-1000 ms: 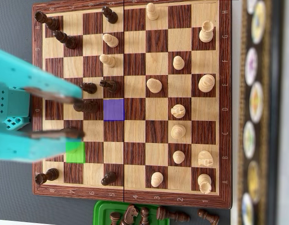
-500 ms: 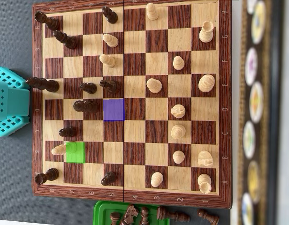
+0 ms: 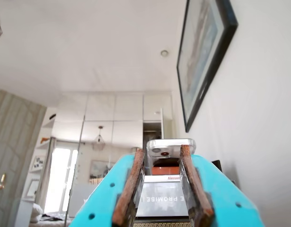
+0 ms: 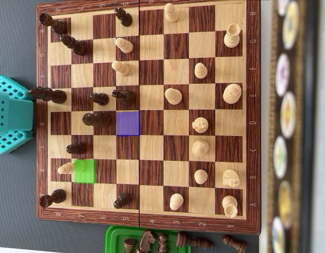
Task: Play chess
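In the overhead view a wooden chessboard [image 4: 146, 221] fills the frame, with dark pieces such as a pawn [image 4: 99, 98] mostly on the left and light pieces such as a pawn [image 4: 173, 95] mostly on the right. One square is marked purple [image 4: 127, 123] and one green [image 4: 84, 171]; a light piece [image 4: 66, 168] lies just left of the green one. Only the arm's teal body [image 4: 12, 113] shows, at the board's left edge. In the wrist view my gripper [image 3: 161, 151] points out into the room, its brown-padded fingers [image 3: 131, 184] apart and empty.
A green tray [image 4: 116, 235] below the board holds several captured dark pieces. A blurred dark strip with round discs [image 4: 289, 126] runs along the right. The wrist view shows a phone [image 3: 170, 146], a book [image 3: 159, 201] and a framed picture [image 3: 204, 52] on the wall.
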Controlling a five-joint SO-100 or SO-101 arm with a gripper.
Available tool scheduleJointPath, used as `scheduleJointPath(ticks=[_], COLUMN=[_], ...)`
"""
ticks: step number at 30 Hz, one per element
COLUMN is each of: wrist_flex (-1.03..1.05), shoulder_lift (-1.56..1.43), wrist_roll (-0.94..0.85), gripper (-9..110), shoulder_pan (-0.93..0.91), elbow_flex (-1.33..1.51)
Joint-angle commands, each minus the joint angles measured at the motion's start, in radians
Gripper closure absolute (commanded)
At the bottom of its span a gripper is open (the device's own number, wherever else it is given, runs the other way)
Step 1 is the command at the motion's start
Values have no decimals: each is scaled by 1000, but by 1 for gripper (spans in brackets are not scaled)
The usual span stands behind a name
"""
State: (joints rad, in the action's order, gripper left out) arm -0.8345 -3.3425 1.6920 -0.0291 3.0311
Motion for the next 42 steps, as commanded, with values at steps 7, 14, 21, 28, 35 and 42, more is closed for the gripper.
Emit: scheduleJointPath(ticks=[7,14,21,28,35,42], wrist_flex=[-426,-561,-767,-968,-971,-971], shoulder_lift=[-6,-6,-6,-6,-6,-5], wrist_roll=[-92,-147,-244,-287,-275,-275], gripper=[89,89,89,89,89,89], shoulder_pan=[-3,2,8,8,11,0], elbow_flex=[109,127,129,129,129,129])
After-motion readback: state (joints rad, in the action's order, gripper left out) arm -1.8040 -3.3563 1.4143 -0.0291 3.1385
